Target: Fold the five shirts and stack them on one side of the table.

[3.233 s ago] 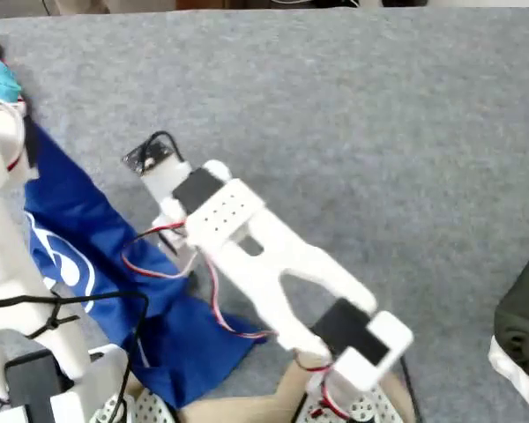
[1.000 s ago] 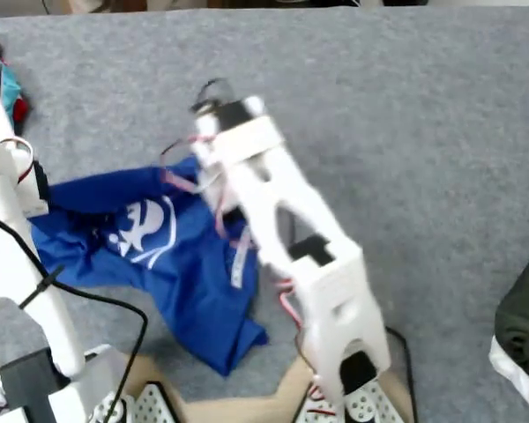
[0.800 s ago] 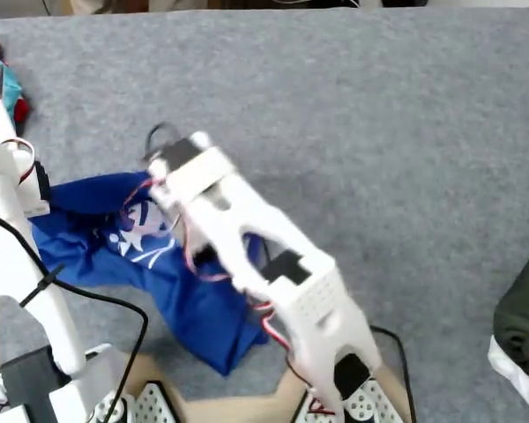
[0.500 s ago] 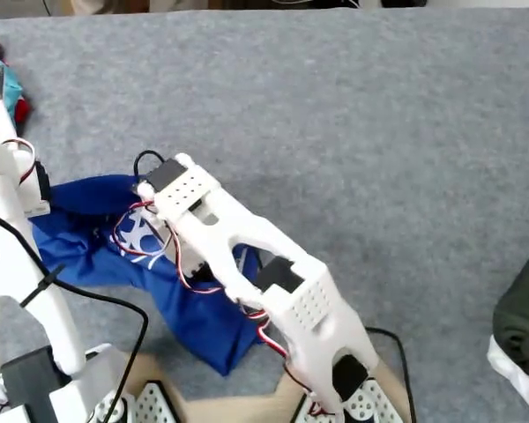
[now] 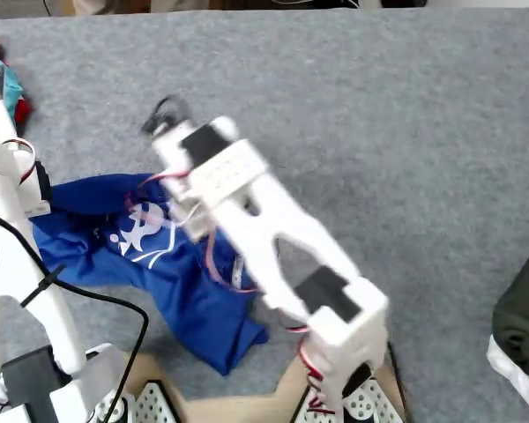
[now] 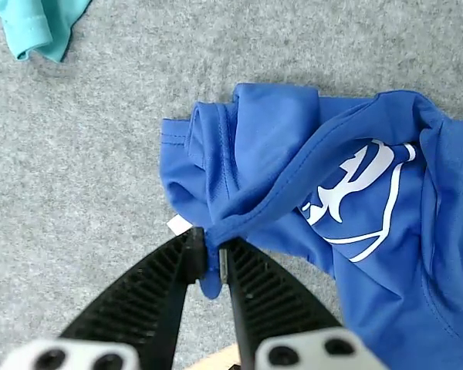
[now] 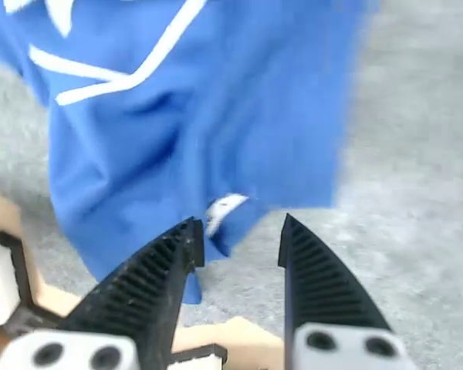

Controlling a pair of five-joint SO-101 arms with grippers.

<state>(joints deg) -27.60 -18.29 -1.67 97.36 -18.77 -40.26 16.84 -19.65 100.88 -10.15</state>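
Folding looks barely begun: the left end effector [image 6: 209,260] clamps the crumpled blue shirt [image 6: 278,139] by its edge, while the right end effector [image 7: 239,231] hangs spread apart above it.

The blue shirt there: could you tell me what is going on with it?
The left end effector is shut on an edge of the blue shirt, which lies crumpled on the table. The right end effector hangs open over another part of it. A dark shirt sits at the table's edge.
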